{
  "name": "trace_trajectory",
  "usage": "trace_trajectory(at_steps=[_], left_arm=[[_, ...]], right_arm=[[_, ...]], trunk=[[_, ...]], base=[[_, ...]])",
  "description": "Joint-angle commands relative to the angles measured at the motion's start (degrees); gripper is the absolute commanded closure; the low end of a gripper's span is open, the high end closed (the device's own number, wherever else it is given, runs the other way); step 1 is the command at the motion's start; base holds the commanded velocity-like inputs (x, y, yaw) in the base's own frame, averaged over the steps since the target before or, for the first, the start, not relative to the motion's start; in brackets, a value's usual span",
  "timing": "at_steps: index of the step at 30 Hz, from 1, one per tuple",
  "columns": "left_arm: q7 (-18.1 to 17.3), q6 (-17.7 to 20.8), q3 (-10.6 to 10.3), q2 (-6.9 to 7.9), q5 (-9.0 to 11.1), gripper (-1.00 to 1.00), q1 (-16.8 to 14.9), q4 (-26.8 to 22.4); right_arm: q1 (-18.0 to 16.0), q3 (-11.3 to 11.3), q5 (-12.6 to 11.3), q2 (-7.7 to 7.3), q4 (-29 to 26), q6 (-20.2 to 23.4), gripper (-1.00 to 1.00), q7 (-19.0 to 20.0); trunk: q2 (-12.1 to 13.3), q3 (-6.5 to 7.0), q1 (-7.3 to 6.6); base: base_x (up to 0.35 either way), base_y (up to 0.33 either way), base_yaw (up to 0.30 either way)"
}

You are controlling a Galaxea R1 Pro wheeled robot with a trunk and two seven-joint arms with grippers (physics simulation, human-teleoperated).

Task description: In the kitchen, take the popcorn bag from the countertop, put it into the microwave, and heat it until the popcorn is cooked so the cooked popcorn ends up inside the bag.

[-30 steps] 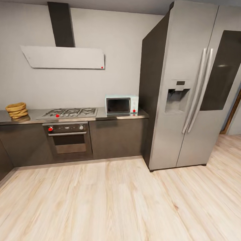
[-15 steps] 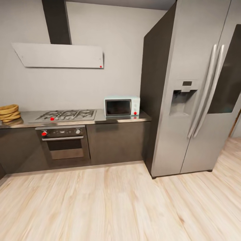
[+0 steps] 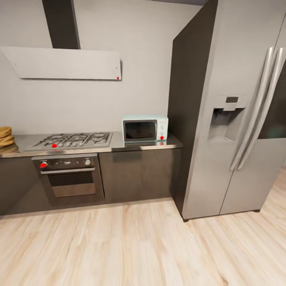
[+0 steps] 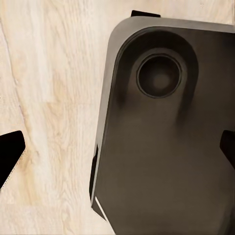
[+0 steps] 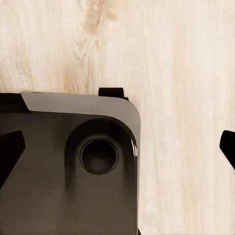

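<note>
Both sets of fingers, left (image 4: 117,152) and right (image 5: 117,147), hang spread apart and empty above the robot's dark base and the plank floor. Well ahead, the popcorn bag (image 3: 4,136) sits at the surface's (image 3: 119,145) far left end; the microwave (image 3: 144,128), door shut, stands at the right end.

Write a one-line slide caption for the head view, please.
Kitchen ahead: microwave on countertop beside fridge, hob and oven to its left.
</note>
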Motion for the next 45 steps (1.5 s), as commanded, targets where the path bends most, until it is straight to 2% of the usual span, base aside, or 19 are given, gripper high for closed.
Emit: trace_trajectory(at_steps=[1,18,33,45], left_arm=[[0.07,-0.05,0.3,-0.01,0.01,-1.0,-0.02,0.01],[0.07,0.02,0.3,-0.01,0.01,-1.0,-0.02,0.01],[0.07,-0.02,0.3,-0.01,0.01,-1.0,-0.04,0.01],[0.07,-0.05,0.3,-0.09,0.01,-1.0,-0.04,0.01]], right_arm=[[0.02,0.0,-0.01,-0.01,-0.08,-0.09,-1.0,0.01],[0.02,0.0,-0.01,-0.01,-0.08,-0.09,-1.0,0.01],[0.02,0.0,0.02,-0.01,-0.08,-0.09,-1.0,-0.16],[0.02,0.0,-0.01,-0.01,-0.08,-0.07,-1.0,-0.17]], trunk=[[-0.02,-0.05,0.04],[-0.02,-0.05,0.04],[-0.02,-0.05,0.04],[-0.02,-0.05,0.04]], base=[[0.338,0.0,0.0],[0.338,-0.003,0.0],[0.333,-0.1,0.001],[0.292,-0.119,0.226]])
